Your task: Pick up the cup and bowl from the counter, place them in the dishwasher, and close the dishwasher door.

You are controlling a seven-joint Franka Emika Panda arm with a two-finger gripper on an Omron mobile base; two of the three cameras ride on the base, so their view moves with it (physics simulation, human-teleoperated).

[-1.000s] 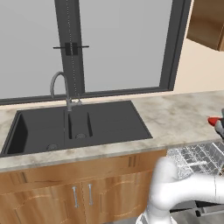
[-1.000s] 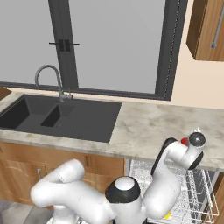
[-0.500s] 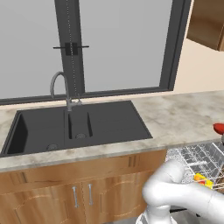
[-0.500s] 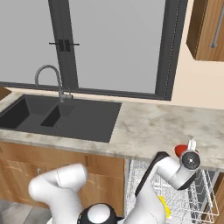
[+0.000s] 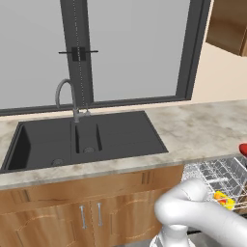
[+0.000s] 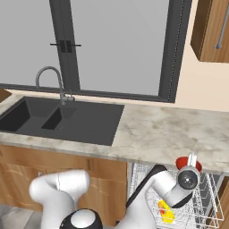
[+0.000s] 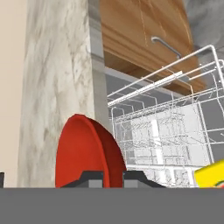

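With the cup (image 6: 166, 212) already lying in the dishwasher (image 5: 217, 178) rack at lower right, the gripper (image 7: 113, 176) is carrying the bowl (image 7: 87, 153), clamped by its rim, over the rack, leaving placement and door closing.

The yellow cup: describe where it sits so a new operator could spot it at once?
Start at the speckled counter with the black sink; right of the wooden cabinets, the white wire dishwasher rack stands pulled out below the counter's edge. The cup sits in that rack. It is small and bright yellow, unlike the wider red bowl held in the gripper above the rack.
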